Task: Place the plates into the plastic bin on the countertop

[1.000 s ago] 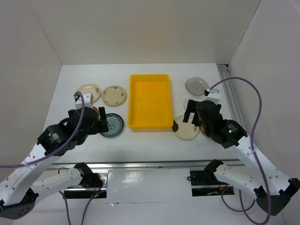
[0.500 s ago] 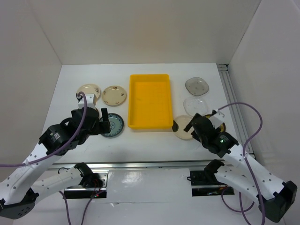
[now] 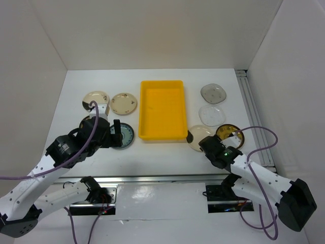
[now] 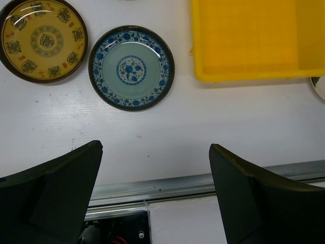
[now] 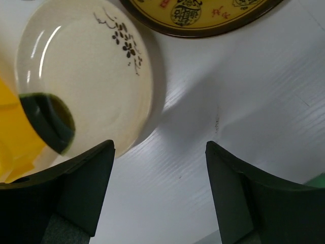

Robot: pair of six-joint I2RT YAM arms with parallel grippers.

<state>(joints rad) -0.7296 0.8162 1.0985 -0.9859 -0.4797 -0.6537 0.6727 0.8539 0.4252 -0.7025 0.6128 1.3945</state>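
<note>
My left fingers (image 4: 61, 193) are spread wide and hold nothing. They hang over the near part of the bench (image 4: 167, 147), with the blue-green plate (image 4: 132, 67) ahead of them, just beside the yellow bin (image 3: 162, 109). My right fingers (image 5: 76, 188) also gape empty, low over the bench at the edge of the cream blotched plate (image 5: 86, 76), which lies at the bin's near right corner.

The yellow bin (image 3: 162, 109) is smooth glossy plastic, the blue-patterned plate (image 4: 131, 67) at its eight o'clock shiny glazed, the clear plate (image 3: 212, 115) at its three o'clock glass, the countertop (image 4: 203, 132) matt and faintly ribbed, the rail (image 4: 167, 185) bare metal.
</note>
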